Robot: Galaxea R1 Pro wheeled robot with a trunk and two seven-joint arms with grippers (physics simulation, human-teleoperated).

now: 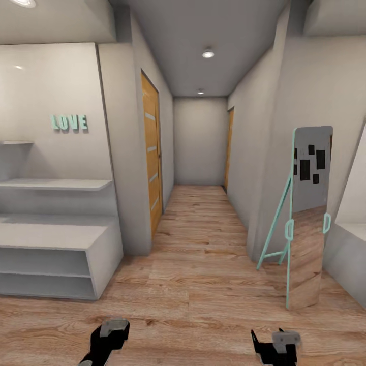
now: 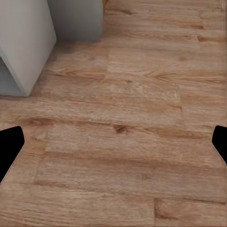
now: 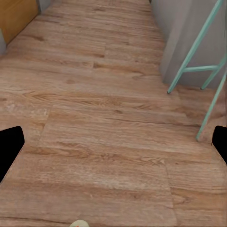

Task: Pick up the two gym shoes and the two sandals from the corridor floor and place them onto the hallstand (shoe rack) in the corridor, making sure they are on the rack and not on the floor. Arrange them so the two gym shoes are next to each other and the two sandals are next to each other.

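The hallstand [image 1: 53, 235] stands at the left of the corridor, a pale grey bench with two low open shelves that hold nothing, wall shelves above and mint "LOVE" letters [image 1: 69, 122]. Its corner [image 2: 23, 42] is also in the left wrist view. The wood-plank corridor floor [image 1: 203, 284] stretches ahead. The gym shoes and the sandals are out of view. My left gripper [image 1: 109, 335] and right gripper [image 1: 277, 345] hang low over bare floor, both open with nothing between their fingers. A small pale rounded edge [image 3: 78, 223] pokes in under the right gripper [image 3: 113, 146]; I cannot tell what it is.
A standing mirror with a mint frame [image 1: 307, 218] leans at the right, its legs [image 3: 191, 68] close ahead of the right gripper. A wooden door [image 1: 151, 152] is on the left wall beyond the hallstand. The corridor narrows toward the far wall.
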